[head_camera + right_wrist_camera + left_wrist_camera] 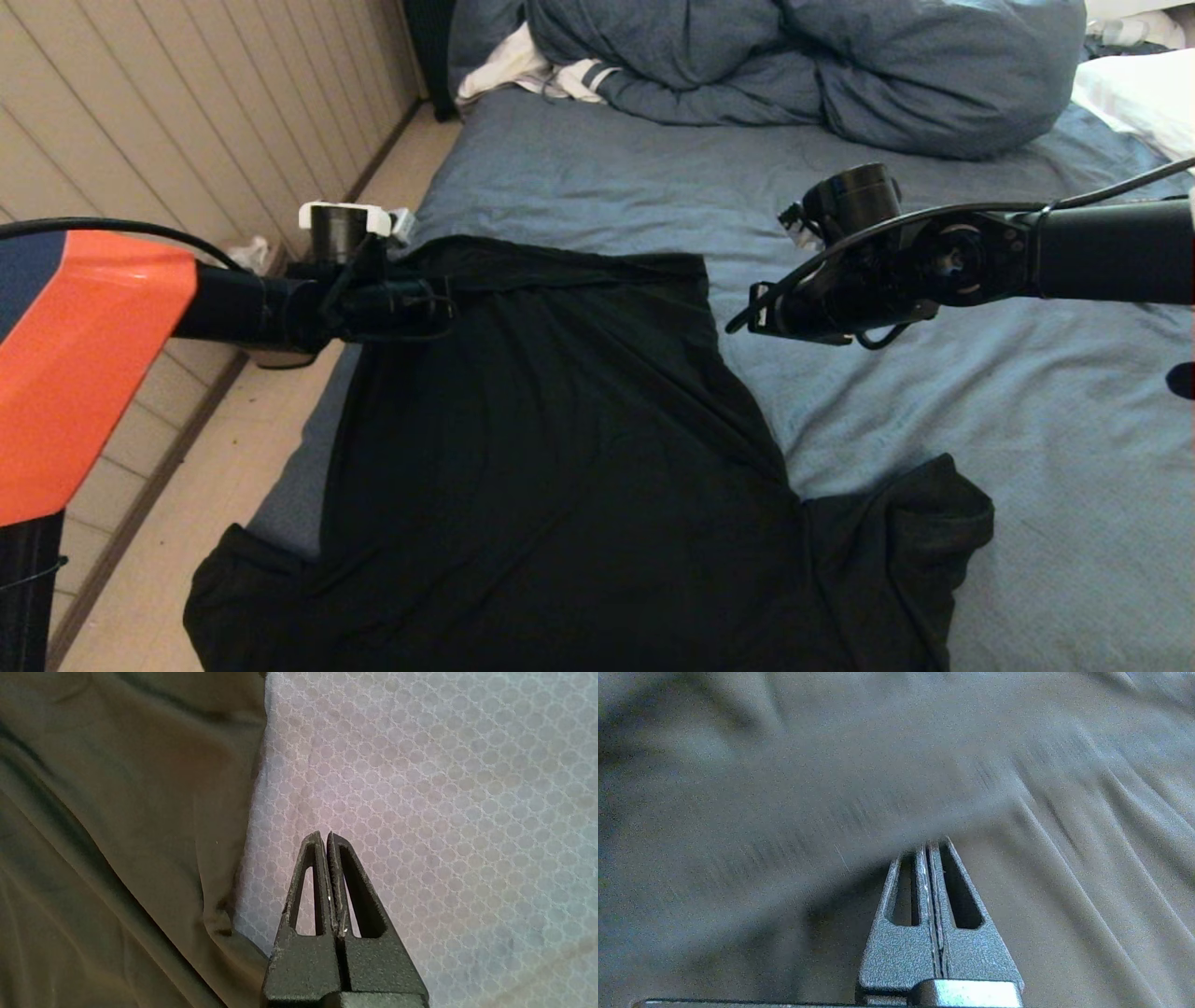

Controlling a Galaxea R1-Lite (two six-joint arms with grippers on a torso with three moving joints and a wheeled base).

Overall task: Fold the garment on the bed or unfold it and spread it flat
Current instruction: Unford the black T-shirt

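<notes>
The garment lies spread on the bed, long axis running away from the robot; the left gripper, jaws closed on the hem, hangs over its far-left corner, about level with the right gripper, also closed, beside its far-right edge.

My left gripper has its fingers pressed together. Beneath it I see only dark, creased garment fabric.

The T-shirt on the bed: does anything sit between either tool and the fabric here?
Nothing visible does. The left tool is over the black T-shirt near its far edge. The right tool is over bare bed sheet beside the shirt's edge, with only sheet between them. Both tools are shut; the left holds the shirt's hem, the right is empty.
</notes>
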